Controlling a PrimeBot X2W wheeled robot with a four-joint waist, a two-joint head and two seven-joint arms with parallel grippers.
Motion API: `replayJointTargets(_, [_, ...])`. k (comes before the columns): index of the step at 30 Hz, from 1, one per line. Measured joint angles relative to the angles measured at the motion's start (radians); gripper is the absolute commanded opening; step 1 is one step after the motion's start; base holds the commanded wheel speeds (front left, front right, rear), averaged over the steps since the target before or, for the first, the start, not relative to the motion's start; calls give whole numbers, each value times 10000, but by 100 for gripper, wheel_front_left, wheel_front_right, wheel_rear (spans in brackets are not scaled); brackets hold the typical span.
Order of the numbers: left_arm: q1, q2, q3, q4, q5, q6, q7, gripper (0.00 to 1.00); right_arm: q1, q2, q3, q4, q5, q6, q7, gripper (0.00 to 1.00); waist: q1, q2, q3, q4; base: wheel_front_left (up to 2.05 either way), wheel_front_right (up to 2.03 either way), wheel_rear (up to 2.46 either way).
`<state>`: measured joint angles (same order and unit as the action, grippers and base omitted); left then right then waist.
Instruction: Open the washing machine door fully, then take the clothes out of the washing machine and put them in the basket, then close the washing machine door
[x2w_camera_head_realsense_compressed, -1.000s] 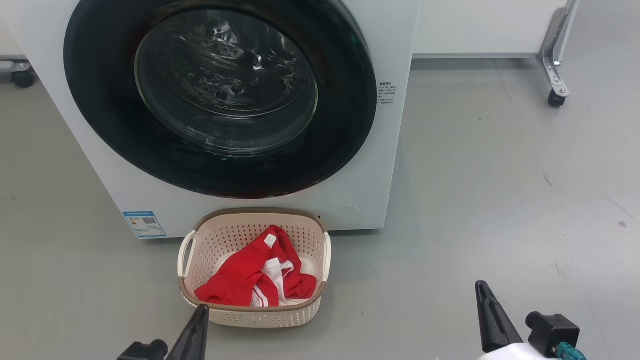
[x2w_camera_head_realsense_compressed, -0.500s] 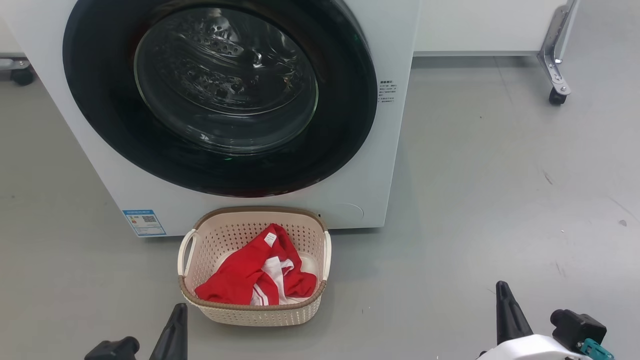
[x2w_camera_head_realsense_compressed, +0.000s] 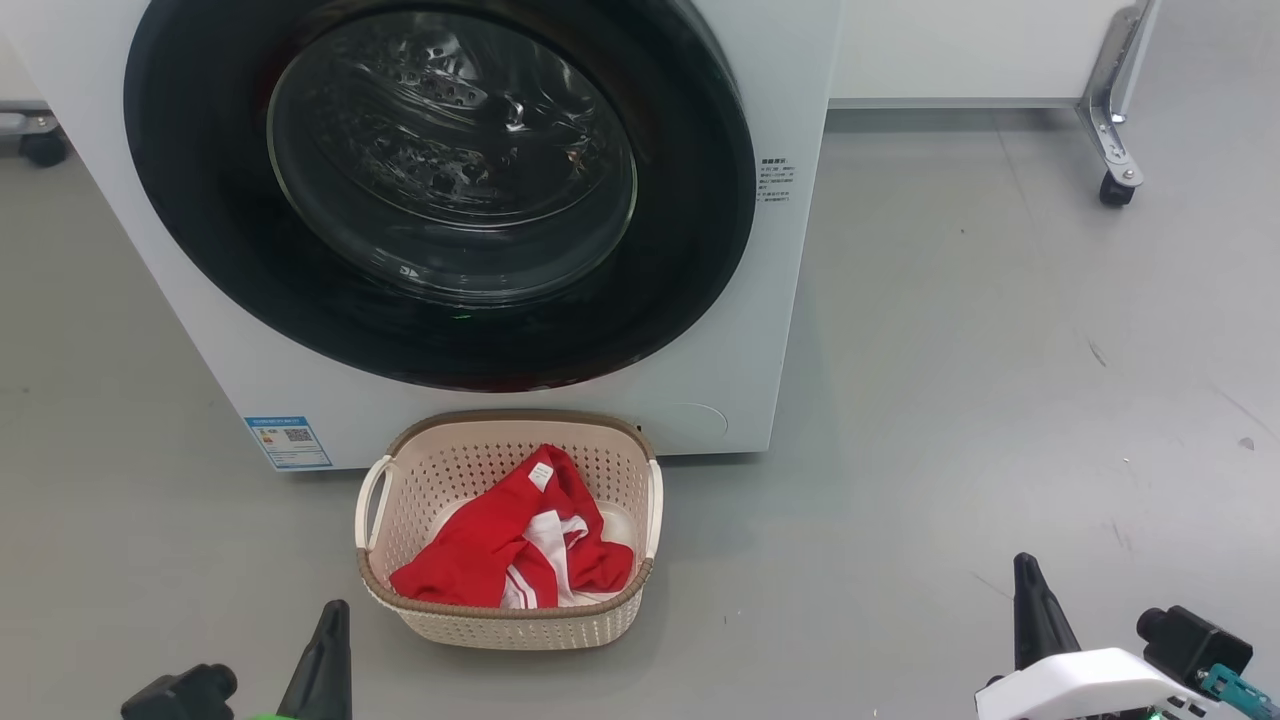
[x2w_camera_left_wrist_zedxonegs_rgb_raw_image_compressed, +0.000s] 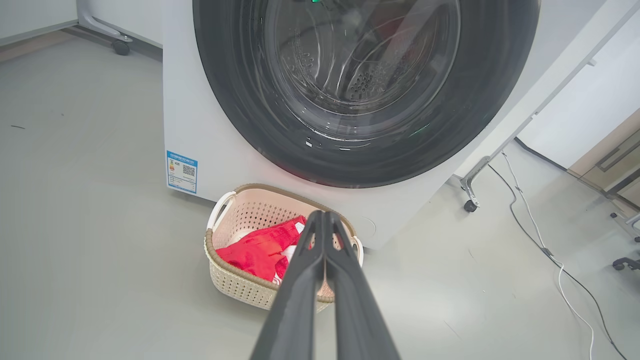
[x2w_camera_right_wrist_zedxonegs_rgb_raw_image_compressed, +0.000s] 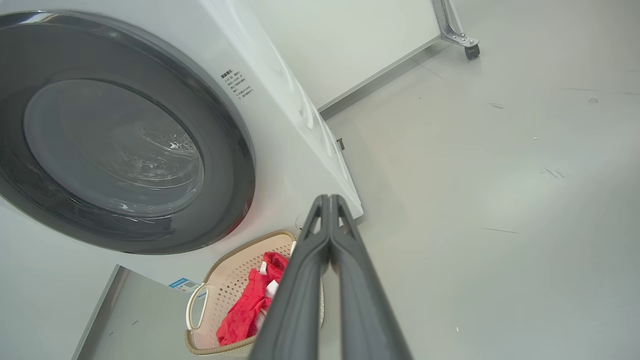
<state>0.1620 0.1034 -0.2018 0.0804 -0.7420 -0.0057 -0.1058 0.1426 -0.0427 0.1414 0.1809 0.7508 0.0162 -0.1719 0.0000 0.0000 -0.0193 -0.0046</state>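
Note:
The white washing machine stands ahead with its round black-rimmed door shut flat against the front, glass window showing the steel drum. On the floor just before it sits the cream basket holding the red clothes with white stripes. My left gripper is shut and empty, low at the basket's left front corner. My right gripper is shut and empty, far to the basket's right. The door, basket and clothes also lie beyond my left gripper; my right gripper points past the basket.
Grey floor surrounds the machine. A white panel on a caster leg stands at the back right. Another caster sits at the back left. In the left wrist view, cables trail across the floor to the right.
Both grippers have moved outward, their tips slightly higher in the head view: the left away from the basket's front, the right further right. The camera tilted slightly. Door stays shut.

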Motion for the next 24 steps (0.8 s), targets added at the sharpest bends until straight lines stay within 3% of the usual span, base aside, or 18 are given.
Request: replayJointTargets(24, [-524,4,533,431,-2754,-263,433,0,-541,-188,-535,148,2679,201,625,0,0,0,70,13,0,0,0])
